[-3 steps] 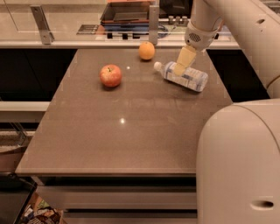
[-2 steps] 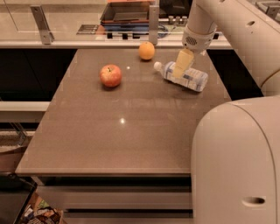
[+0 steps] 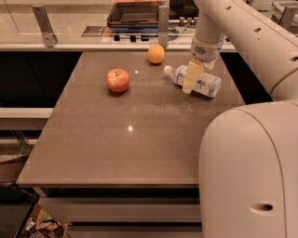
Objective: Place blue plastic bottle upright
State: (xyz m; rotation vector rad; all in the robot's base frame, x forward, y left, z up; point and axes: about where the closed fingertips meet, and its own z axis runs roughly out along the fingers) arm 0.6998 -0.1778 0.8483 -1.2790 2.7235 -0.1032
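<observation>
The blue plastic bottle (image 3: pixel 206 84) lies on its side at the far right of the brown table (image 3: pixel 125 139), with its white cap (image 3: pixel 167 70) pointing left toward the orange. My gripper (image 3: pixel 189 83) hangs from the white arm straight down onto the bottle's middle. Its yellowish tip covers part of the label and sits at table level against the bottle.
A red apple (image 3: pixel 118 80) sits left of the bottle at the far middle. An orange (image 3: pixel 156 54) sits near the back edge, close to the cap. A counter with a tray (image 3: pixel 135 14) runs behind the table. The robot's white body (image 3: pixel 251 176) fills the near right.
The gripper has come down a little lower over the bottle's middle. The bottle, apple and orange have not moved.
</observation>
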